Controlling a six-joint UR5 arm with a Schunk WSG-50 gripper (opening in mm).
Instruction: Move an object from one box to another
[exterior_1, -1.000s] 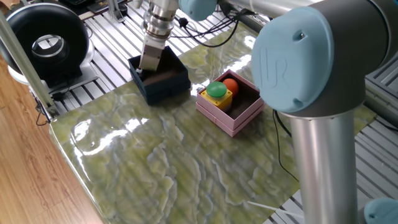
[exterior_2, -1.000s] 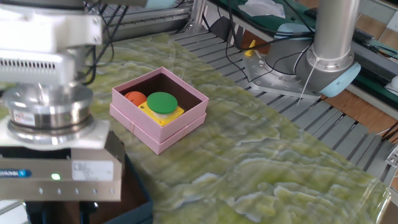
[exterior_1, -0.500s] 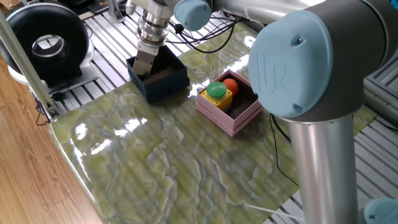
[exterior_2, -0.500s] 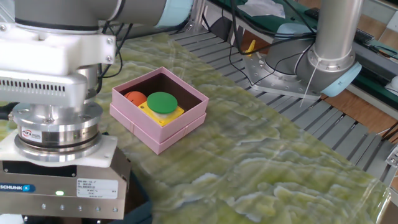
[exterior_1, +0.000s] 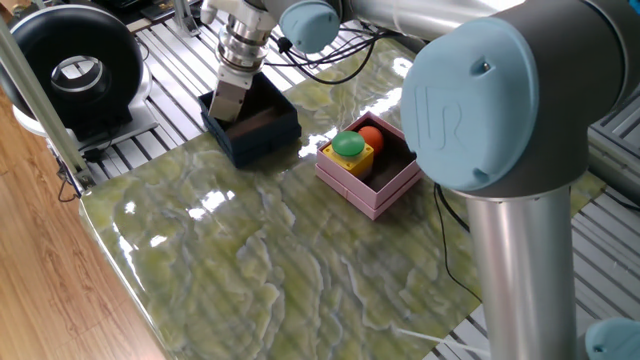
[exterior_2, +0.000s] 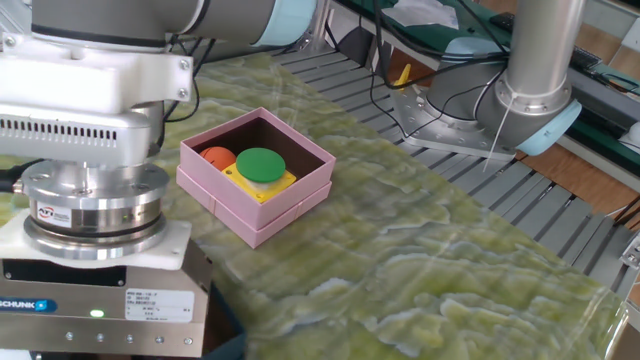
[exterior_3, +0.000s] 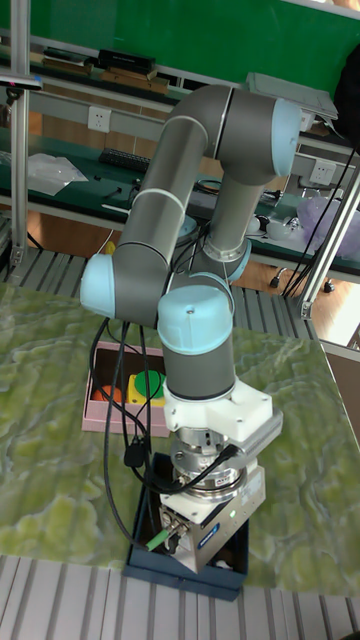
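In one fixed view the gripper reaches down into the dark navy box at eleven o'clock on the marbled green table; its fingertips are hidden inside, so their spread and any load cannot be told. The pale pink box, at three o'clock from the navy one, holds a green-topped yellow block and an orange ball. The other fixed view confirms both objects in the pink box. The tall fixed view shows the gripper body over the navy box's rim. Judging by this, the pick is underway; next, close, lift clear, carry over the pink box.
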